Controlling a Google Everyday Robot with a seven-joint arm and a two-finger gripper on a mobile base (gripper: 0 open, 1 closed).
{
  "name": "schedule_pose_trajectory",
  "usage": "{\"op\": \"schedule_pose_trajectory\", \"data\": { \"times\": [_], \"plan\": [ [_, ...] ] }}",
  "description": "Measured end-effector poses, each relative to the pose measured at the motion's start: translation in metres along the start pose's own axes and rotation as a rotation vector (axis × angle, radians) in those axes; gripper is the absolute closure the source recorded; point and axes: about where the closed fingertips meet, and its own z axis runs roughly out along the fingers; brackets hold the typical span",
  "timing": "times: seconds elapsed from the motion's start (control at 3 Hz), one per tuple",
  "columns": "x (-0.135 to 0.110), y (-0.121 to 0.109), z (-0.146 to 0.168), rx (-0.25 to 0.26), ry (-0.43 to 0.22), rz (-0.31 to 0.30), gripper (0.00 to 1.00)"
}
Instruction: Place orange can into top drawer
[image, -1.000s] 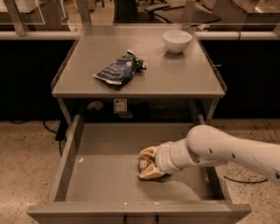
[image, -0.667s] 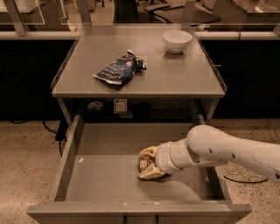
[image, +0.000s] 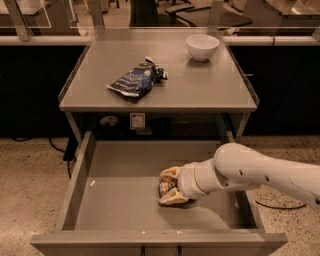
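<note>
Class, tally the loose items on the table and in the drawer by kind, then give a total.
Snack bags: 1, dark blue snack bag on the tabletop.
Bowls: 1, white bowl on the tabletop.
Cans: 1, orange can in the top drawer, held in the gripper.
Total: 3

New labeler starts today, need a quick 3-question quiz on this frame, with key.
1. Fill in: as the camera sees it, the white bowl stands at the back ____ corner of the tabletop.
2. True or false: the top drawer is pushed shut.
3. Where is the gripper?
A) above the bowl
B) down inside the drawer, closed on the orange can
C) outside the drawer, near the floor

Key: 1 right; 2 false, it is pulled open; 3 B.
</note>
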Motion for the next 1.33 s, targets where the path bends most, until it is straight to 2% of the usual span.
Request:
{"op": "schedule_pose_trajectory", "data": {
  "times": [0.33, 0.67, 1.0, 1.33],
  "plan": [
    [0.0, 0.0, 0.0, 0.0, 0.0, 0.0, 0.0],
    [0.002, 0.0, 0.002, -0.006, 0.009, 0.0, 0.0],
    [-0.002, -0.018, -0.007, 0.003, 0.036, -0.025, 0.0],
    [-0.002, -0.018, -0.007, 0.003, 0.036, -0.025, 0.0]
  ]
}}
